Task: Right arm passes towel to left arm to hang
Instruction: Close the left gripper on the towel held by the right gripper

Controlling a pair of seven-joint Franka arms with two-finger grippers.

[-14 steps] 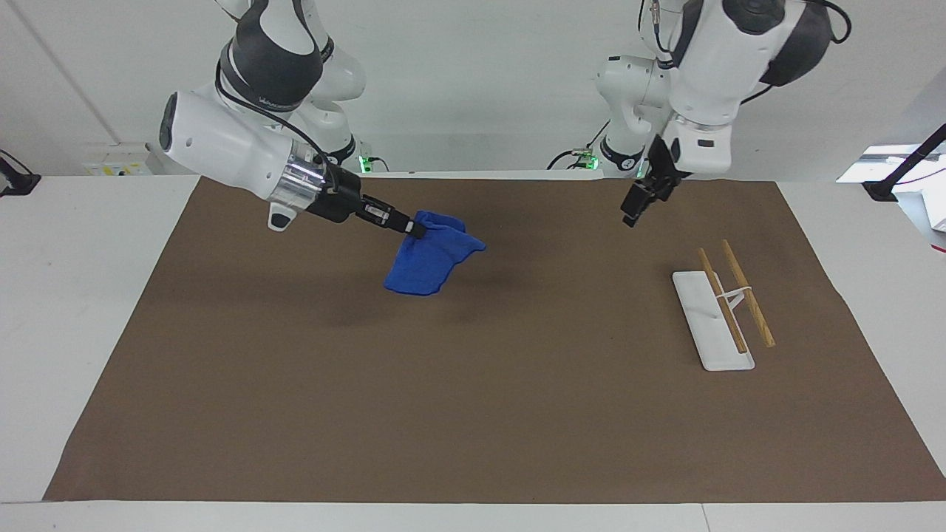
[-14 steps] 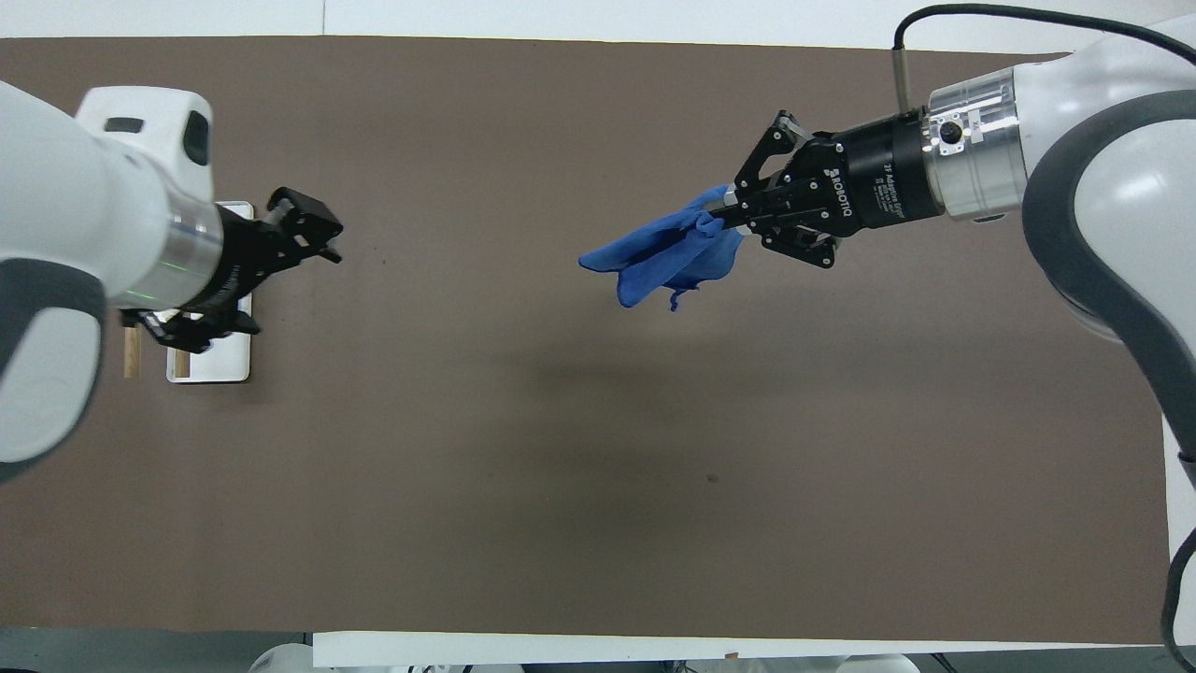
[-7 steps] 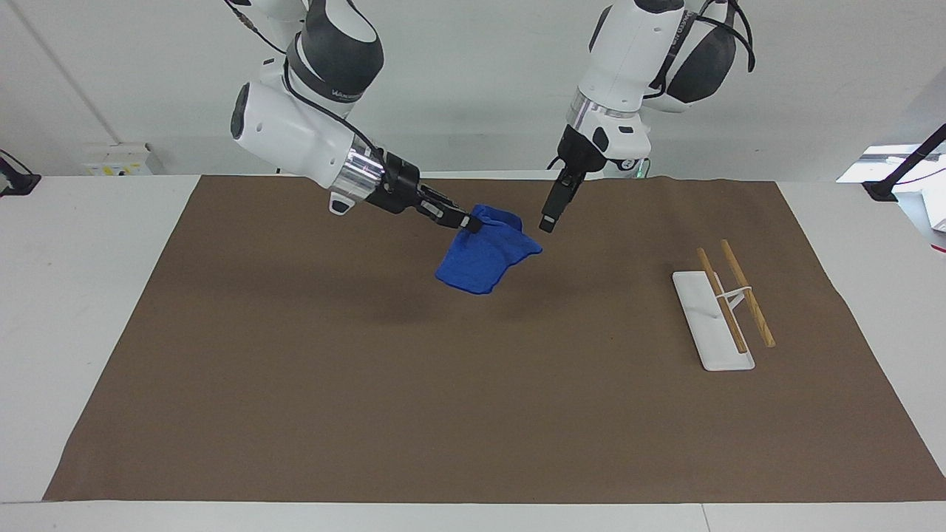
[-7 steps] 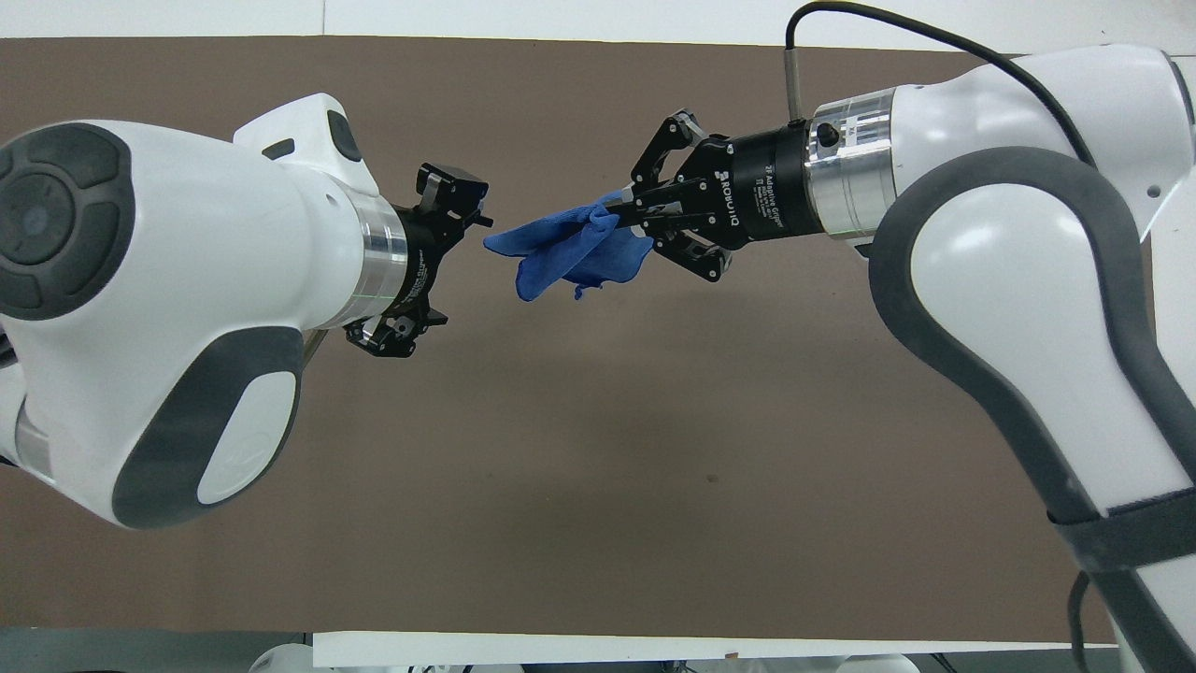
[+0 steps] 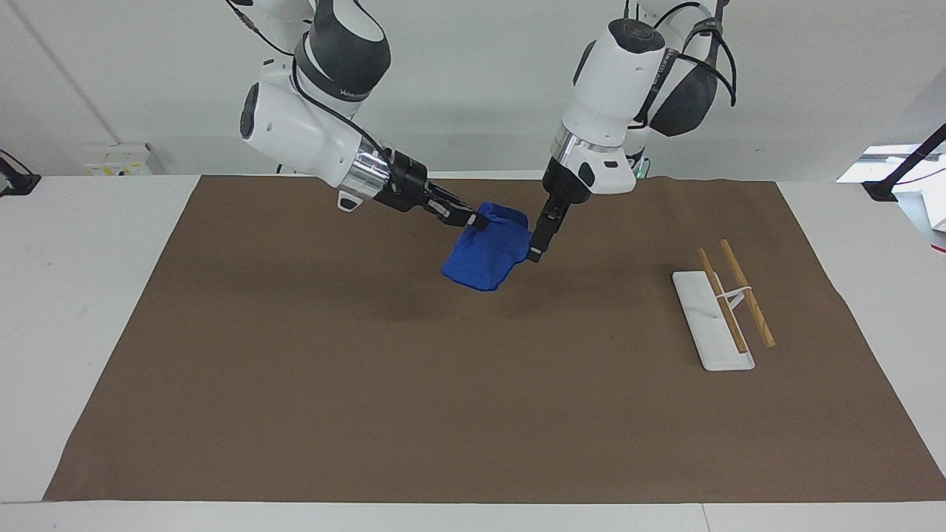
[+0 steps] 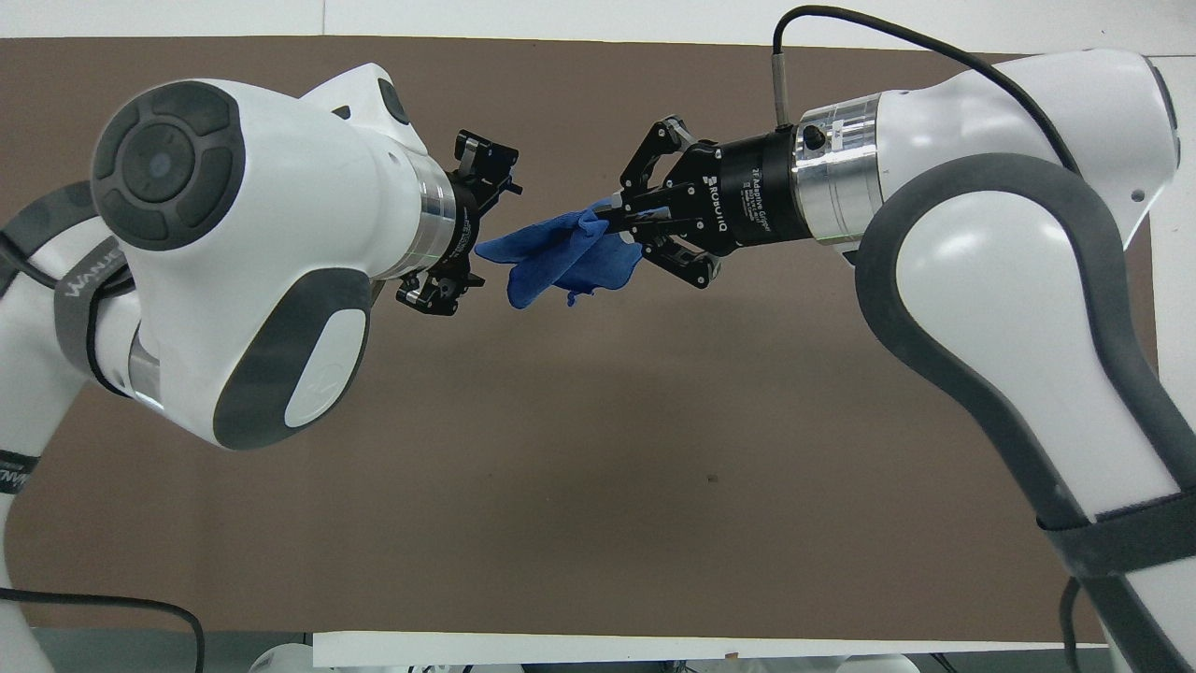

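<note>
Right claw (image 5: 479, 220) is clamped on an upper corner of the blue towel (image 5: 486, 255), which is held in the air over the middle of the brown mat (image 5: 443, 384), on the part farther from the robots. Towel is seen hanging bunched and folded below the grip, clear of the mat. In the overhead view the right claw (image 6: 612, 213) is seen with fingers pinched together on the cloth (image 6: 559, 257), the towel spreading toward the left arm.

Left claw (image 5: 538, 247) is positioned at the towel's edge, on the side toward the left arm's end of the table (image 5: 74, 310), pointing down. In the overhead view the left claw (image 6: 464, 245) is shown with fingers apart, one on either side of the towel's tip; whether the cloth is touched cannot be told.

White hanging rack (image 5: 711, 319) with two wooden rails is placed on the mat toward the left arm's end, well apart from the towel.
</note>
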